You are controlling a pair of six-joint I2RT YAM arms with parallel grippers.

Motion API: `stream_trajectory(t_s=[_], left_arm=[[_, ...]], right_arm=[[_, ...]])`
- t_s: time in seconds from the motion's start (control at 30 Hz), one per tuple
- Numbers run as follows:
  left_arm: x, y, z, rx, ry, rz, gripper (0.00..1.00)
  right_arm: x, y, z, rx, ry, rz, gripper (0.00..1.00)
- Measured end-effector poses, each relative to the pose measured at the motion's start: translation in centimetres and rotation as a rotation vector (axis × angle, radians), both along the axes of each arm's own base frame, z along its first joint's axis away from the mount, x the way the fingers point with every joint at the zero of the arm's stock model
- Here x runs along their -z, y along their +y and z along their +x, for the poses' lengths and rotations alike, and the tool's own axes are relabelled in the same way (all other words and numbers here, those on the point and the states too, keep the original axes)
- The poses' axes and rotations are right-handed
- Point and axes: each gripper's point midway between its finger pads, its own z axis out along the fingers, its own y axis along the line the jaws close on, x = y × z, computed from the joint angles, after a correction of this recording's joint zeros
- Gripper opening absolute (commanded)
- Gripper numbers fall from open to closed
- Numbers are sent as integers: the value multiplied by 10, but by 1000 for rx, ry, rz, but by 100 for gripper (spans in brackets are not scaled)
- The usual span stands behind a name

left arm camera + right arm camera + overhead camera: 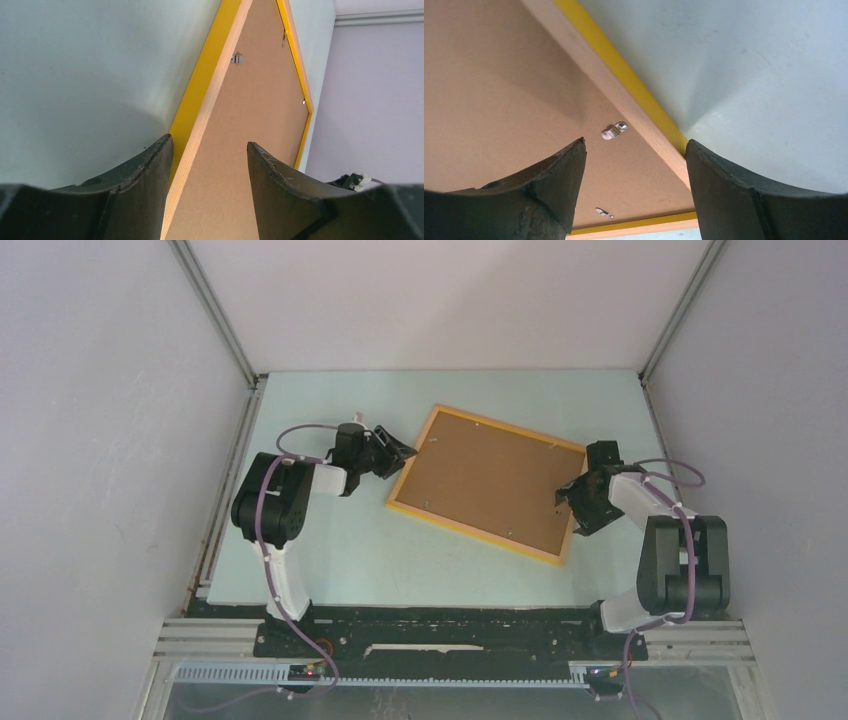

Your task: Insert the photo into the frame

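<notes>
Left hand [402, 452] and right hand [572, 506] both sat open astride opposite edges of the frame [197, 85], guessing so I could flip it.

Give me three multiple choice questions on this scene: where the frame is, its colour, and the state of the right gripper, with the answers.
1. Where is the frame?
A. Flat on the table, between the left gripper and the right gripper.
B. Standing on edge.
C. Lifted in the air.

2. What colour is its rim?
A. Blue.
B. Yellow-orange.
C. Black.

3. How do the right gripper's jaws stand?
A. Shut tight.
B. Open, astride the frame's edge.
C. Out of view.

Answers:
1. A, it lies back up on the table, a gripper at either side.
2. B, yellow-orange wood borders the brown backing board.
3. B, the right wrist view shows the fingers apart, the edge between them.
</notes>
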Motion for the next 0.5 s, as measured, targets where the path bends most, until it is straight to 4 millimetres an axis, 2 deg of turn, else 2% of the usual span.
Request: stream_trajectory(t_s=[0.23,0.37,0.5], left_arm=[[-1,0,1,-3,-1,-7,60],[-1,0,1,-3,-1,-7,60],[-2,0,1,-5,-4,-7,60]], right_arm=[[13,-2,-9,122,76,6,77],[15,-2,-10,157,91,6,71],[14,-3,-12,156,99,-25,60]])
